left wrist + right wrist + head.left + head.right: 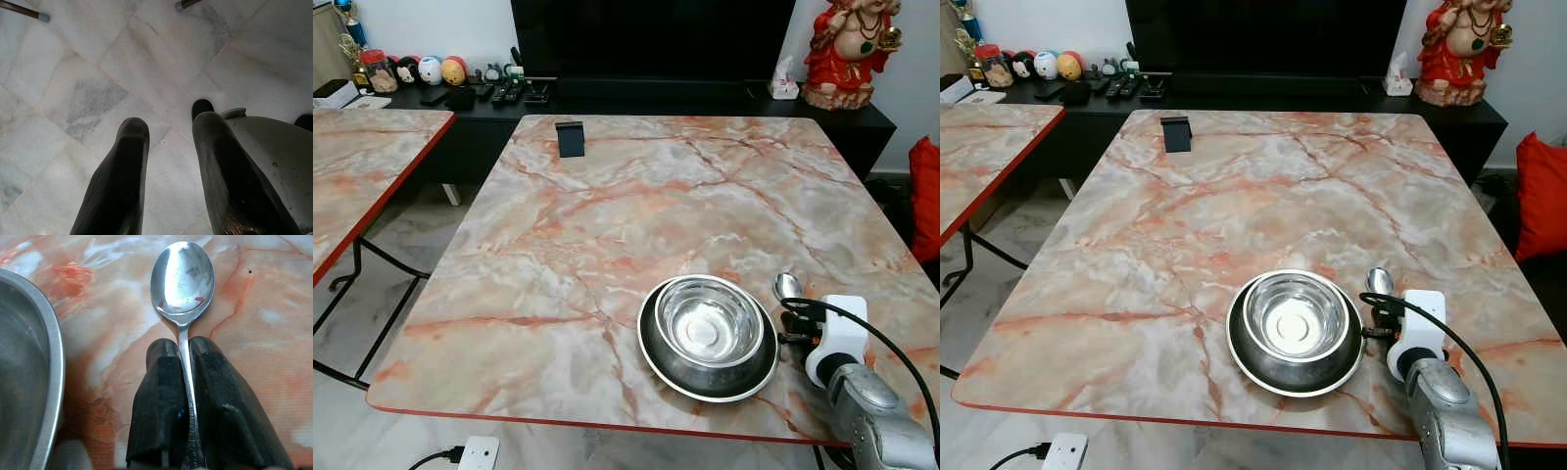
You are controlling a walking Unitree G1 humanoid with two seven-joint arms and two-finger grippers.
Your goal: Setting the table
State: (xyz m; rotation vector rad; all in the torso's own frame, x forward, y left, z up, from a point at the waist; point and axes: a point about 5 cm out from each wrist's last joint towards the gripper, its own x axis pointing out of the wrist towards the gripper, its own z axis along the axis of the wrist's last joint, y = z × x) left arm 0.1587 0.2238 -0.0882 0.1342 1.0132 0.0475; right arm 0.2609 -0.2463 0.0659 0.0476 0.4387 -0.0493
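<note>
A steel bowl (710,320) sits inside a dark steel plate (658,360) near the front right of the marble table (607,215). Just right of the plate, a steel spoon (182,276) lies at table level with its round end (788,286) pointing away from me. My right gripper (184,348) is shut on the spoon's handle, the handle pinched between both black fingers (161,396). In the head view this gripper (800,321) is low over the table beside the plate's rim. My left gripper (168,127) hangs open above the pale floor tiles.
A small black stand (571,138) is on the table's far left part. A second marble table (362,166) stands to the left. Behind are a dark cabinet with remotes and toys (440,70) and a red statue (847,49). A white part of my left gripper is above the floor.
</note>
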